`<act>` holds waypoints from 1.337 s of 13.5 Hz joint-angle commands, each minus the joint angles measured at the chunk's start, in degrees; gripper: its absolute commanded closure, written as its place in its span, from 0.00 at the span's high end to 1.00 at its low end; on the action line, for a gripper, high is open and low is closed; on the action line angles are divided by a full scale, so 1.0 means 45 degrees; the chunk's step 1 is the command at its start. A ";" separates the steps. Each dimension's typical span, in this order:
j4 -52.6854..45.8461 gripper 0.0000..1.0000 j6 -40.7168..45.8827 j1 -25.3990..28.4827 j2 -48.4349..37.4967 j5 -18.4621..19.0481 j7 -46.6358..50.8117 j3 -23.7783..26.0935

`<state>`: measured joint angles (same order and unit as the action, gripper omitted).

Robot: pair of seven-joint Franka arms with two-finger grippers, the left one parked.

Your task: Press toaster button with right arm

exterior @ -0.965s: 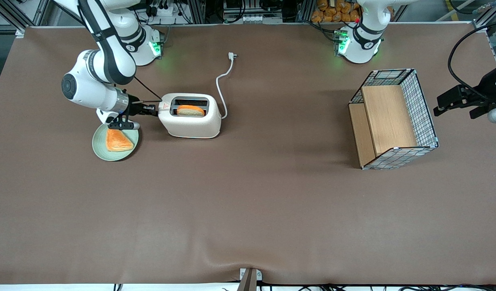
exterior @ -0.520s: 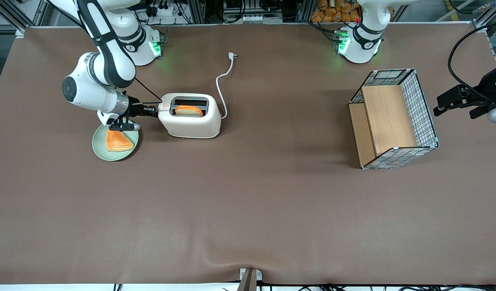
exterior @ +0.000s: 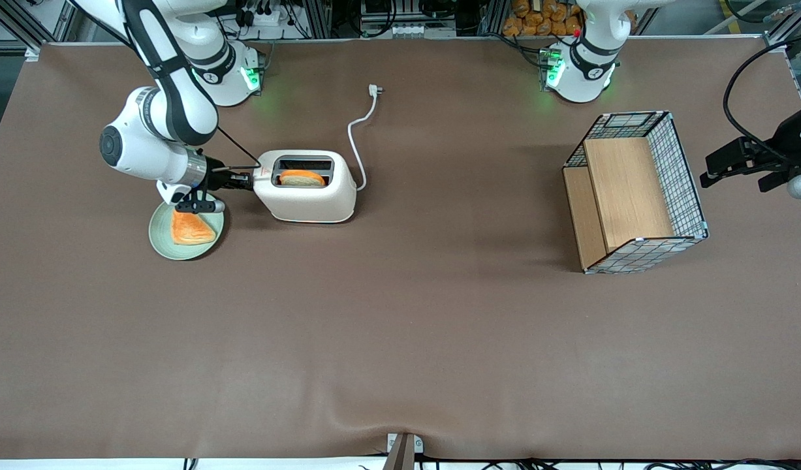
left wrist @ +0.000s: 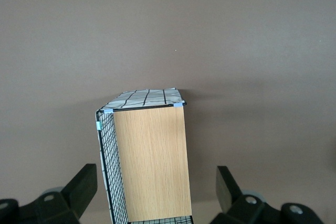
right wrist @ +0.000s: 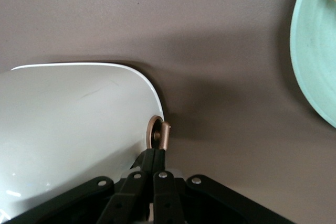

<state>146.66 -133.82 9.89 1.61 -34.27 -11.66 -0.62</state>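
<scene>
One pale green plate [exterior: 157,243] toward the working arm's end of the worktop [exterior: 400,339], one orange wedge of pastry [exterior: 191,228] on it; rim of the same plate [right wrist: 310,61] seen again from the right wrist

One right arm [exterior: 153,150] reaching in just above the plate's farther edge, wrist tilted steeply down, jaws pointed at the toaster's narrow end. Jaws pressed together, nothing between them, tips right up against that end of the toaster

One cream-white toaster [exterior: 309,205] just beside the plate, standing upright near the working arm's base, one browned slice of bread [exterior: 302,177] sunk in one of its two top slots, one small red label [exterior: 264,171] on the top by the end facing the jaws. From the right wrist, the toaster's rounded white body [right wrist: 73,124] and one copper-coloured round knob [right wrist: 156,134] low on its end wall, directly ahead of the closed jaw tips. Toaster button on that same narrow end, at the jaw tips and visible from the right wrist

One white cord [exterior: 356,140] running from the toaster away from the front camera, ending in one plug [exterior: 375,89] lying loose on the worktop

One wire-mesh basket with wooden panels [exterior: 635,196] well apart, toward the parked arm's end, tipped on its side
</scene>
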 commanded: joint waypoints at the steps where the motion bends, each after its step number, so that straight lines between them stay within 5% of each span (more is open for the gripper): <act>1: 0.0260 0.00 -0.1394 0.0009 0.0853 -0.0627 -0.1648 0.0177; 6: -0.0188 0.01 0.0028 -0.0127 0.0620 -0.0608 -0.1453 0.0099; 11: -0.0403 0.16 0.0343 -0.0244 0.0287 -0.0569 -0.1375 0.0041; 13: -0.0792 0.28 0.1082 -0.0594 0.0209 -0.0433 -0.1355 0.0041; 15: -0.1436 0.84 0.1689 -0.1237 0.0247 0.0343 -0.1355 0.0041; 16: -0.1806 1.00 0.2059 -0.1588 0.0247 0.0987 -0.1355 0.0060; 18: -0.2898 1.00 0.3190 -0.2232 0.0286 0.2122 -0.1355 0.0041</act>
<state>138.66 -123.87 3.29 1.80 -28.46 -16.38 -0.92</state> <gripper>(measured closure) 0.414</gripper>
